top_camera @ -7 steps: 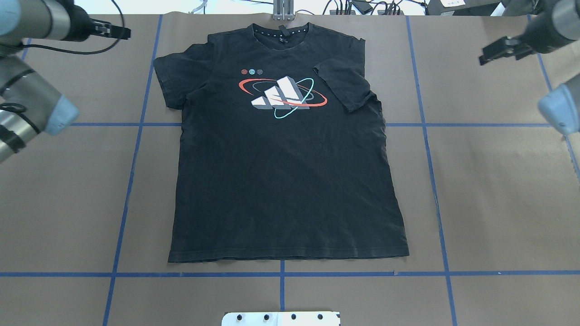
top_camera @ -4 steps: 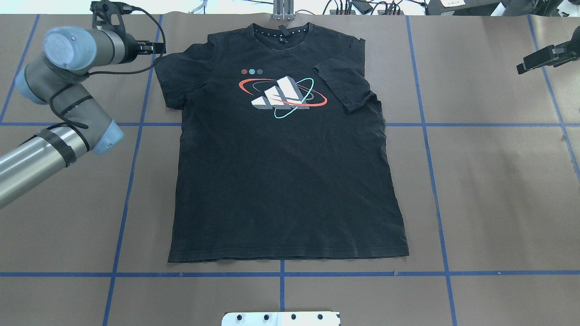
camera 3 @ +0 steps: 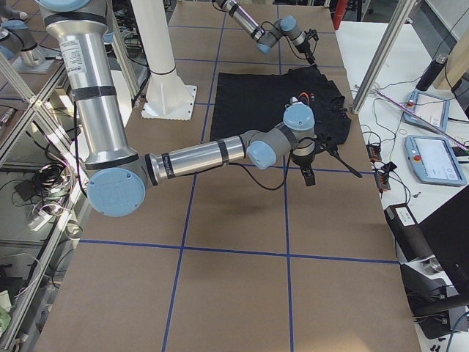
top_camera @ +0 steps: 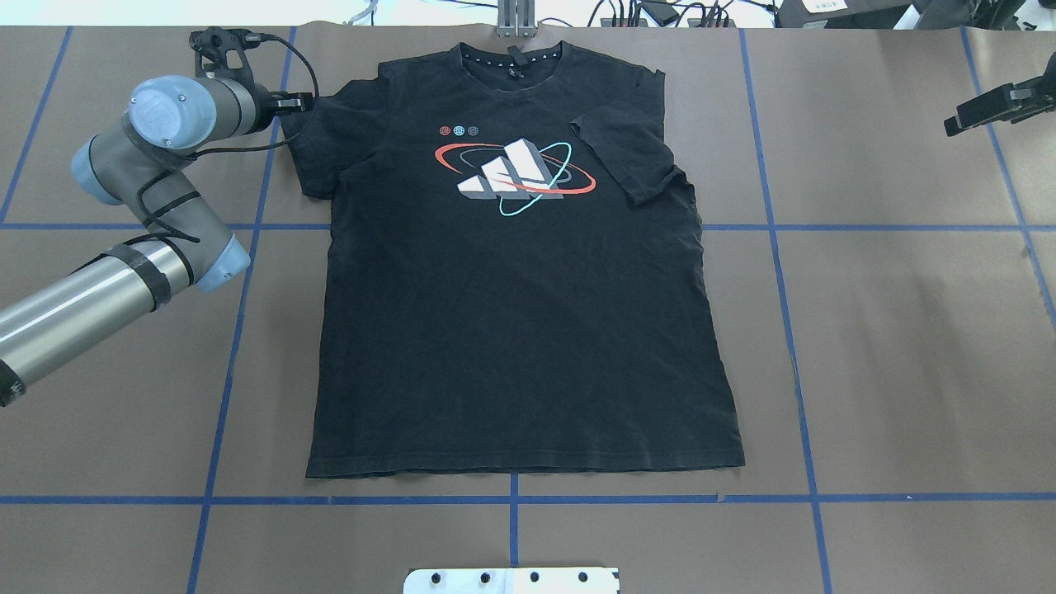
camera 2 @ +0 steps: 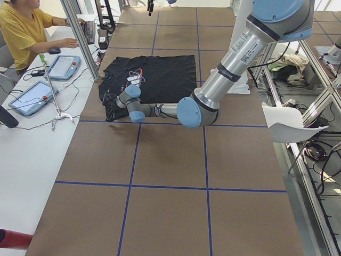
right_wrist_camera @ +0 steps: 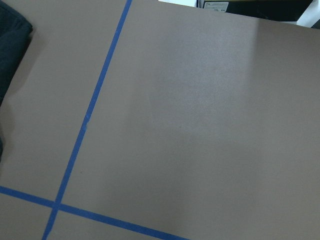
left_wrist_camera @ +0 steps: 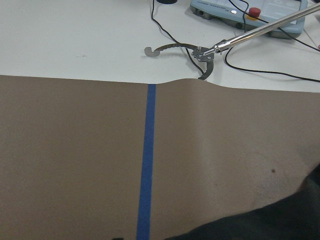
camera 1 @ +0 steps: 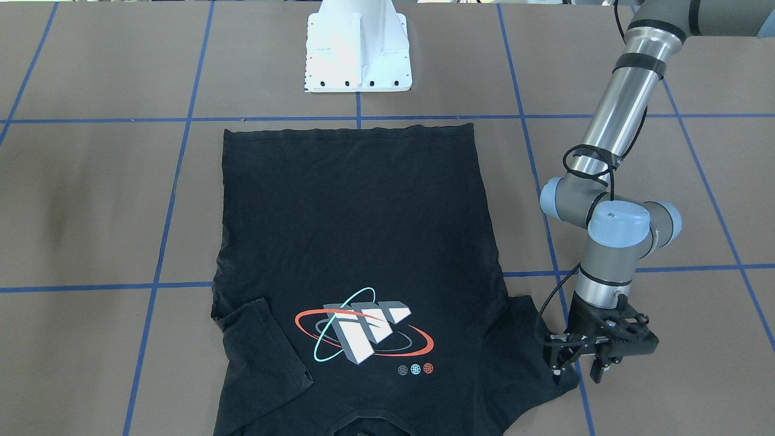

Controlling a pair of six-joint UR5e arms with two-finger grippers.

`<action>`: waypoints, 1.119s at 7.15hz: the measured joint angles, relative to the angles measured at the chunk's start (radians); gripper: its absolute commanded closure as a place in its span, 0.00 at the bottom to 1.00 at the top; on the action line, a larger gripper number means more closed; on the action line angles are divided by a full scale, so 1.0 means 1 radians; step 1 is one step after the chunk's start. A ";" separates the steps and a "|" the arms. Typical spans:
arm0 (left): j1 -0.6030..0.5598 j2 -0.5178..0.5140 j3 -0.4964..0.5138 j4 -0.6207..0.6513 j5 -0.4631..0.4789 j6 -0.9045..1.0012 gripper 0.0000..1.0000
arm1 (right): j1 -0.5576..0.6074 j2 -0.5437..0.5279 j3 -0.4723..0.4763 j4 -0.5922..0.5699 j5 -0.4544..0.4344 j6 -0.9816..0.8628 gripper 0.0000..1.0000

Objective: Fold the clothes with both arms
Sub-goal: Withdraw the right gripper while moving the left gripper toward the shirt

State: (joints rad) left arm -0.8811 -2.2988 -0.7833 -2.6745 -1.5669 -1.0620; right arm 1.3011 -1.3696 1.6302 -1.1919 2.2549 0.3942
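The black T-shirt (top_camera: 528, 330) lies flat on the brown table with its logo (top_camera: 516, 177) up and its collar at the far edge. The sleeve on the robot's right (top_camera: 627, 157) is folded in onto the chest, and the other sleeve (top_camera: 307, 148) lies spread out. My left gripper (camera 1: 577, 370) is open, pointing down at the outer edge of that spread sleeve (camera 1: 533, 339); it also shows in the overhead view (top_camera: 293, 103). The shirt's edge (left_wrist_camera: 260, 227) shows in the left wrist view. My right gripper (top_camera: 969, 115) hangs over bare table far right of the shirt; it is wide open.
The white pedestal base (camera 1: 357, 54) stands at the near edge. Blue tape lines (top_camera: 767, 227) grid the brown paper. A metal post (top_camera: 516, 16) and cables sit at the far edge. An operator (camera 2: 21, 32) with tablets sits beyond it.
The left arm has swung in and down, moving its gripper right up to the spread sleeve. The right gripper has pulled back toward the right edge and now holds still.
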 measured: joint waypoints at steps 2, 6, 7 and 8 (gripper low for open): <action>0.001 -0.013 0.026 -0.001 0.001 -0.003 0.39 | 0.000 0.003 -0.001 0.000 0.000 0.000 0.00; 0.002 -0.014 0.041 -0.002 -0.002 0.017 0.93 | 0.000 0.006 -0.003 0.000 -0.001 0.000 0.00; 0.002 -0.015 0.041 -0.003 -0.003 0.019 1.00 | 0.000 0.006 -0.003 0.001 -0.001 0.000 0.00; 0.002 -0.016 0.041 -0.004 -0.004 0.021 1.00 | 0.000 0.006 -0.003 0.000 -0.001 0.001 0.00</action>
State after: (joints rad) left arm -0.8790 -2.3144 -0.7426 -2.6781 -1.5710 -1.0415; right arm 1.3008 -1.3637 1.6276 -1.1915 2.2534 0.3950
